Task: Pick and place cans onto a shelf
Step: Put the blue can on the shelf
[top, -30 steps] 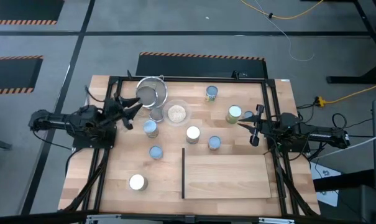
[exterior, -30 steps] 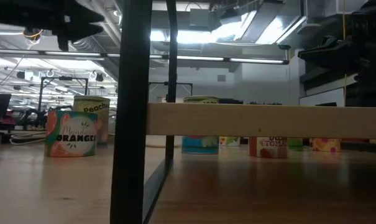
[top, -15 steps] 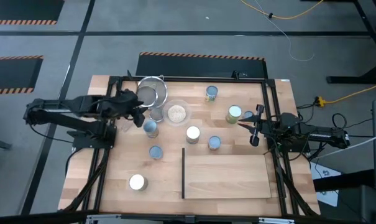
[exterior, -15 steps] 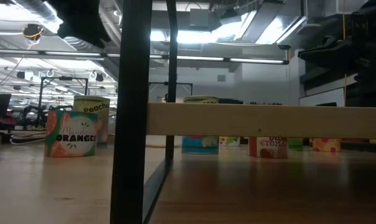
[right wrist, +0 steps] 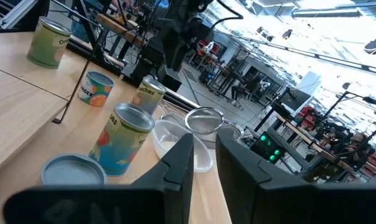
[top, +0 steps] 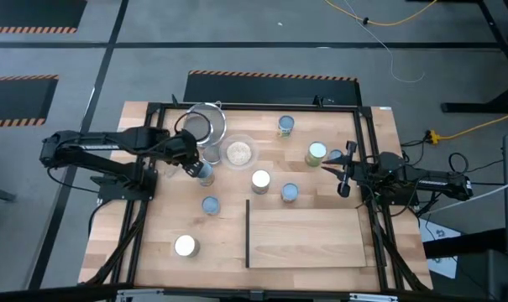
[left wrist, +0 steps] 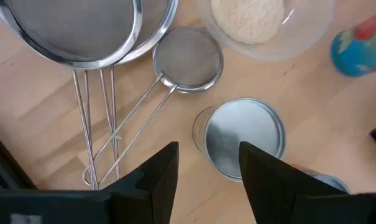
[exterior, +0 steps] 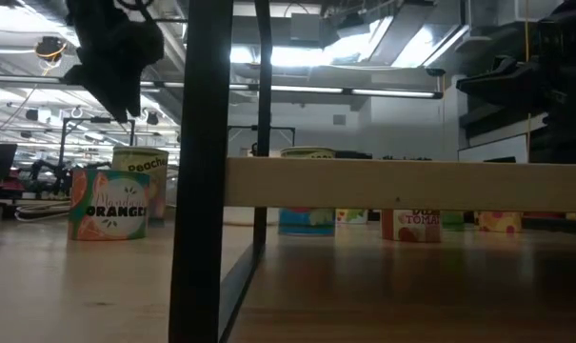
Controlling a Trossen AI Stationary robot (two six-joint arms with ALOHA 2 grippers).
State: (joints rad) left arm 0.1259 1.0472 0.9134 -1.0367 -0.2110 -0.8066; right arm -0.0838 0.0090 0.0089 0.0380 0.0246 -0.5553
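Cans (top: 204,174) are all on the table, the shelf (top: 308,239) bare; the left gripper (top: 193,164) has come down to just above one beside the strainer (top: 205,124), fingers wide. Likely this can will be picked first; right gripper (top: 344,170) waits near the far side, fingers narrow, holding nothing

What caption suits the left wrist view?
Open left gripper poised above a silver-topped can, beside mesh strainers and a grain bowl.

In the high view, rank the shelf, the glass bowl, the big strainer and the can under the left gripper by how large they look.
1. Shelf, by far the largest.
2. Big strainer and glass bowl: they look about alike, so no ranking.
3. Can, smallest, partly covered by the open left gripper.
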